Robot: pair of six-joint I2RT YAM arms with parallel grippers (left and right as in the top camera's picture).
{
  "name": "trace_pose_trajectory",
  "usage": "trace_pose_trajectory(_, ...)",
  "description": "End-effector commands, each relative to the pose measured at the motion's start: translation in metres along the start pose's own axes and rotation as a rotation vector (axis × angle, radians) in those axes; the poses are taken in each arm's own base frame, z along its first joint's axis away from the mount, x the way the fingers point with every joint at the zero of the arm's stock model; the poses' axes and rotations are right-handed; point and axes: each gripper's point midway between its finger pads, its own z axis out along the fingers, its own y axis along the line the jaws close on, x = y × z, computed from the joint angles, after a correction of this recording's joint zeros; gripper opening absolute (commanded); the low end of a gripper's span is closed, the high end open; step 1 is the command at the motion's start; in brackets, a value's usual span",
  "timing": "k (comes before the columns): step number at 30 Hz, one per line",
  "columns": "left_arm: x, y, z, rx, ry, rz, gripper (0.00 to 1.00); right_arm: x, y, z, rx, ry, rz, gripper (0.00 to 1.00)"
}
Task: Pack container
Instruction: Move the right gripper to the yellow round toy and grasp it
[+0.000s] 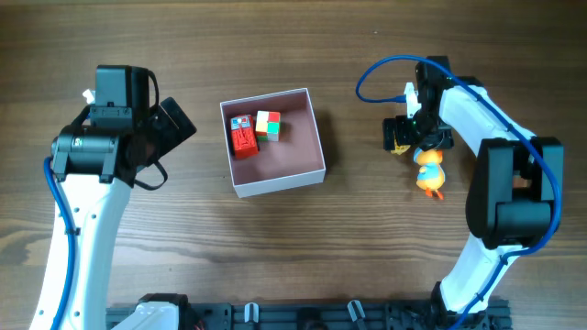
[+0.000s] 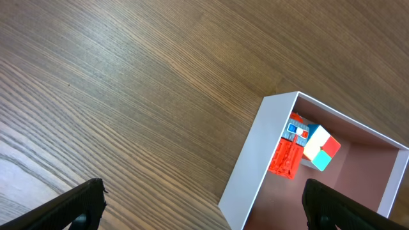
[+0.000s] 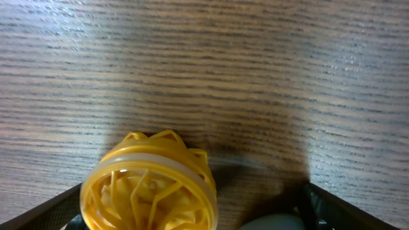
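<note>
The container (image 1: 278, 180), a square white box with a dusty-pink inside, sits mid-table. It holds a red toy (image 1: 243, 138) and a colourful cube (image 1: 268, 125). In the left wrist view its wall (image 2: 254, 163) is at the lower right, with the red toy (image 2: 284, 156) and cube (image 2: 319, 147) inside. My left gripper (image 1: 174, 125) is open and empty, left of the container (image 2: 201, 190). My right gripper (image 1: 404, 136) is open, right of the container. A yellow cage-like ball (image 3: 150, 188) lies between its fingers (image 3: 195, 191), close to the left finger.
A yellow and orange duck toy (image 1: 429, 172) lies on the wooden table just in front of my right gripper. A pale grey-green rounded thing (image 3: 271, 223) shows at the bottom edge of the right wrist view. A blue cable loops over the right arm.
</note>
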Motion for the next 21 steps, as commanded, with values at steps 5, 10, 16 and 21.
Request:
trace_pose_trajectory(5,0.001,0.002,0.001,0.000,0.009,-0.014,1.00,0.010,0.022,0.016,-0.041,0.055,-0.036,0.84)
trace_pose_trajectory(10,0.001,0.001,0.001,0.000,0.008,-0.014,1.00,0.010,0.024,0.016,-0.040,0.055,-0.046,0.61)
trace_pose_trajectory(16,0.001,0.001,0.001,0.000,0.008,-0.014,1.00,0.010,0.025,0.016,-0.040,0.056,-0.045,0.40)
trace_pose_trajectory(21,0.001,0.001,0.001,0.000,0.008,-0.015,1.00,0.010,0.025,0.016,-0.040,0.057,-0.045,0.09)
